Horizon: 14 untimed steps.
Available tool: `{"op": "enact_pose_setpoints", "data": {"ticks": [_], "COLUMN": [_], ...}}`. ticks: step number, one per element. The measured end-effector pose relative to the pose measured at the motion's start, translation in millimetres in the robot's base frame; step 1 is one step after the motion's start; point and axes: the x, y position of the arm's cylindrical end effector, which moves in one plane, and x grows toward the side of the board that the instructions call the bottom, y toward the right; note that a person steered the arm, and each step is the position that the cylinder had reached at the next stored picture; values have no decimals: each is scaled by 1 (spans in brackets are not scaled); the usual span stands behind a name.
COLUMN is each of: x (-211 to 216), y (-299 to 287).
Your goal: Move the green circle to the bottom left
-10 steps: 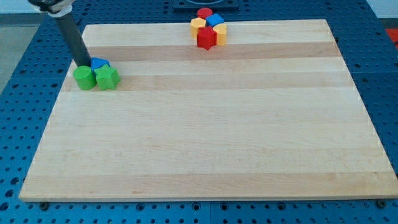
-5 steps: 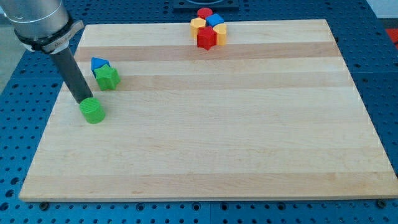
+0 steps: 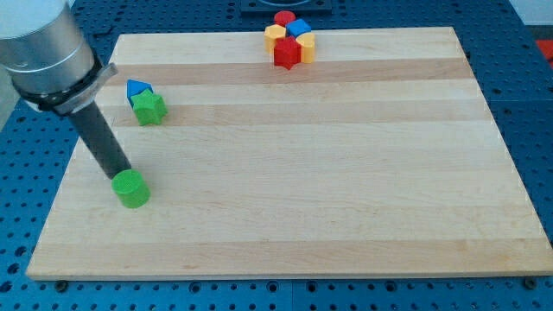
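The green circle (image 3: 131, 188) lies on the wooden board (image 3: 294, 164) at the view's left, a bit below mid height. My tip (image 3: 122, 175) touches the circle's upper left edge; the dark rod slants up to the view's left. A green star (image 3: 149, 107) and a blue triangle (image 3: 136, 89) sit together higher up on the left, apart from the tip.
A cluster of blocks stands at the board's top centre: a red star-like block (image 3: 286, 52), a red round block (image 3: 282, 17), a blue block (image 3: 298, 28), and yellow blocks (image 3: 275, 34). The board's left edge runs close to the green circle.
My tip has pushed the green circle away from the green star and blue triangle, down the left side toward the view's bottom. The other blocks have not moved.
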Motion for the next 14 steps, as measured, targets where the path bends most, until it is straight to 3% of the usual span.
{"op": "enact_pose_setpoints", "data": {"ticks": [1,3,5,6,9,11,14], "x": [1,39,41,65,74,70,67], "y": [27,21,91,93,30,52,14]}}
